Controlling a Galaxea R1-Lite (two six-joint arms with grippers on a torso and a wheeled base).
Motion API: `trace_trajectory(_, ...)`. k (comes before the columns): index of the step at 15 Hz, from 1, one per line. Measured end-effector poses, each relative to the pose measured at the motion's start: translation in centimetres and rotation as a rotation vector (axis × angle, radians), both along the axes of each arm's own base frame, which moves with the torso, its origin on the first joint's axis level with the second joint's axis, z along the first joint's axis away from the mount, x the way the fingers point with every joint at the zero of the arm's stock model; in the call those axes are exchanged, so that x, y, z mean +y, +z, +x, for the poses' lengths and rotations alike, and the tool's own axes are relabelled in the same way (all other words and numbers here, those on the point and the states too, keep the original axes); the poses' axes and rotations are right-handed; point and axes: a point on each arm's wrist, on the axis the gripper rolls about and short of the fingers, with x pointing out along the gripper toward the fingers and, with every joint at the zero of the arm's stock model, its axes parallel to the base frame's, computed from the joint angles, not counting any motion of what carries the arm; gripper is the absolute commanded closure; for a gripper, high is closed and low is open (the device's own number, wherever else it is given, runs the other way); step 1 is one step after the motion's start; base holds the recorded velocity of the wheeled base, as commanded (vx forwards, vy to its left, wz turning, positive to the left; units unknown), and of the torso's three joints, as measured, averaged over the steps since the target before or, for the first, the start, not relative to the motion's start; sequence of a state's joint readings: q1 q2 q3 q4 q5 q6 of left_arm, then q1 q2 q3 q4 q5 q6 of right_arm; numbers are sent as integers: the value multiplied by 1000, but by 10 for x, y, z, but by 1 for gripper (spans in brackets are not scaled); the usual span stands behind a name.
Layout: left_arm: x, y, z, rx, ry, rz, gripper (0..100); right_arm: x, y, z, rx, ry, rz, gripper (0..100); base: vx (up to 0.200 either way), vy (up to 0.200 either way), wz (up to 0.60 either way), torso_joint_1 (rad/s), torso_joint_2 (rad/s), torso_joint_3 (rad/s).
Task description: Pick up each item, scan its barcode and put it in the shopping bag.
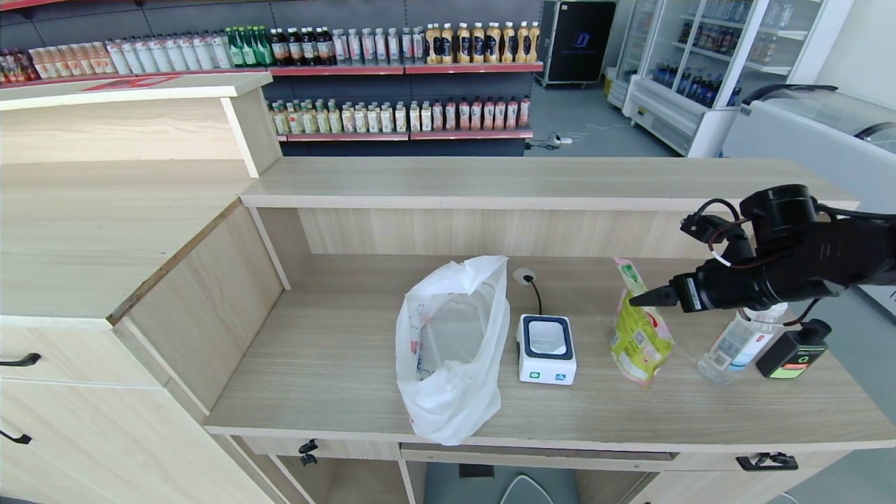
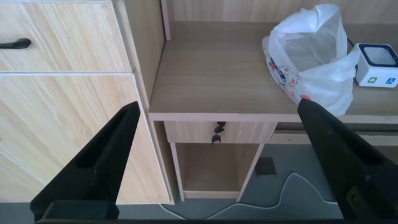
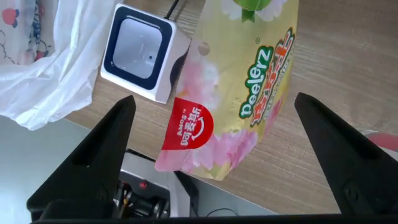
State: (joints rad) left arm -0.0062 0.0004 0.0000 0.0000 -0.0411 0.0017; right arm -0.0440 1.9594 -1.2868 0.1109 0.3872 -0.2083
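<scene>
A green-and-yellow snack pouch (image 1: 638,329) (image 3: 249,93) stands upright on the counter, right of the white barcode scanner (image 1: 546,348) (image 3: 140,53). My right gripper (image 1: 647,299) (image 3: 214,102) hovers open at the pouch's upper right side, its fingers spread wide and nothing held. The white shopping bag (image 1: 451,350) (image 2: 311,53) stands open-mouthed left of the scanner (image 2: 376,62). A clear bottle (image 1: 738,343) and a dark bottle with a green label (image 1: 794,350) lie right of the pouch. My left gripper (image 2: 219,106) hangs open and empty, high in front of the counter's left part.
A raised ledge (image 1: 532,182) runs behind the counter and a tall wooden side panel (image 1: 210,294) closes its left end. The scanner's cable (image 1: 535,294) goes to a hole at the back. Drawers (image 2: 56,56) sit left of the counter.
</scene>
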Motion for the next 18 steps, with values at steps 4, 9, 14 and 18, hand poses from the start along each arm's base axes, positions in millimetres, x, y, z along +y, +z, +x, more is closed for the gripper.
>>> trace_trajectory(4, 0, 0, 0, 0, 0, 0, 0, 6, -17, 16, -14, 39, 31, 0, 0, 0, 0, 0, 0, 0)
trace_trajectory(9, 0, 0, 0, 0, 0, 0, 0, 16, -41, 33, -26, 84, 55, 0, 0, 0, 0, 0, 0, 0)
trace_trajectory(14, 0, 0, 0, 0, 0, 0, 0, 17, -64, 39, -12, 103, 21, 0, 0, 0, 0, 0, 0, 0)
trace_trajectory(18, 0, 0, 0, 0, 0, 0, 0, 1, -74, 39, 0, 101, 1, 0, 0, 0, 0, 0, 0, 0)
